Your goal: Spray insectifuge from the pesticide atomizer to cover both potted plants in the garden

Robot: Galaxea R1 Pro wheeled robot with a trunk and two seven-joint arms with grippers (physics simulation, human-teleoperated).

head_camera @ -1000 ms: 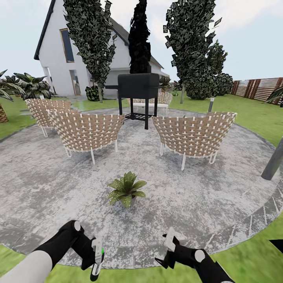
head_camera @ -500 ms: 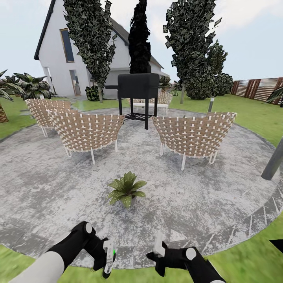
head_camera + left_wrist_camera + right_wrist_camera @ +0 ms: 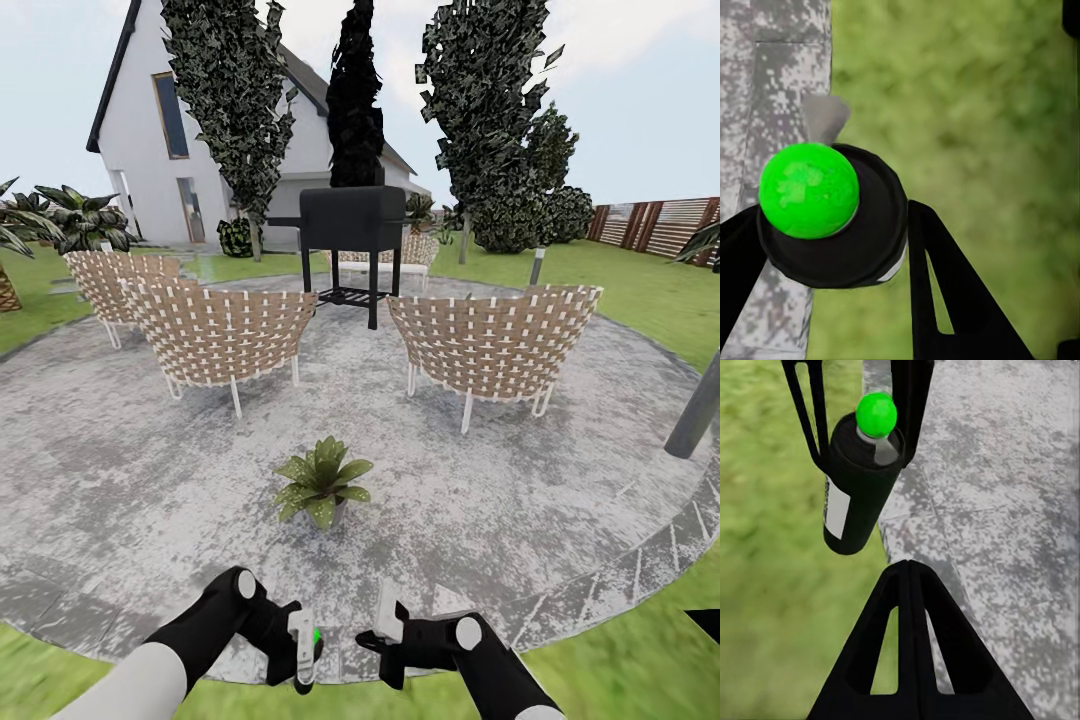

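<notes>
Bottle: the pesticide atomizer (image 3: pixel 859 484) hangs in the left gripper (image 3: pixel 300 655), low in the head view over the edge of the stone patio (image 3: pixel 560 500), where paving meets lawn (image 3: pixel 640 660).
Left jaws: closed on the bottle's dark body, one finger on each side in the right wrist view; the bright green tip (image 3: pixel 808 190) faces the left wrist camera.
Right jaws: the right gripper (image 3: pixel 388 625) carries nothing; its two fingers meet at a point in the right wrist view, so the jaws are closed.
Long axis: the bottle runs roughly upright, slightly tilted; where its nozzle aims I cannot tell.
Key relation: the nearer potted plant (image 3: pixel 322 482) sits on the patio straight ahead of both grippers and farther from the robot, near but clearly apart from the bottle.
Nearer arm: the left arm, which holds the bottle, lies slightly left of the plant's line; the right gripper is just beside the bottle.
Other plant: not identified for certain in these views.
Beyond: woven chairs (image 3: pixel 215 335) and a black grill (image 3: pixel 352 222) stand well past the plant.
Next move, as I judge it: bring the bottle right, to the closed right gripper's fingertips.
</notes>
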